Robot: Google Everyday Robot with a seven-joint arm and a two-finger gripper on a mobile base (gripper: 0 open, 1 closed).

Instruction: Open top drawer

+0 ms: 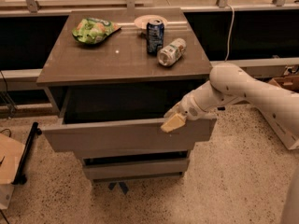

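Slippage is the main worry here. The gripper [174,121] sits at the upper lip of the top drawer [117,135], toward its right end, with a tan pad lying against the front face. Whether the claw is spread or pinching the panel I cannot tell. The front is flat and handleless, so if the hold is shallow, a further pull could let the claw slide off the lip and leave the drawer where it is.

The contact is also off-centre. A pull from the right end may skew the box in its runners and jam it (the panel already looks slightly uneven against the cabinet). A jerk or a jam could shake the cabinet top [93,64]. There a blue soda can [155,30] stands upright and a clear plastic bottle [171,52] lies on its side just beside it, free to roll toward the edge. Pulling too far could bring the drawer out of its runners altogether.

The top drawer stands partly out beneath the cabinet top, above the lower drawer fronts [135,168], which are pushed in. Its interior is in deep shadow, and nothing can be made out inside.

On top, a green snack bag [93,29] rests at the back left, apparently opened. A small pale dish [142,20] sits behind the can, and its contents are too indistinct to tell.
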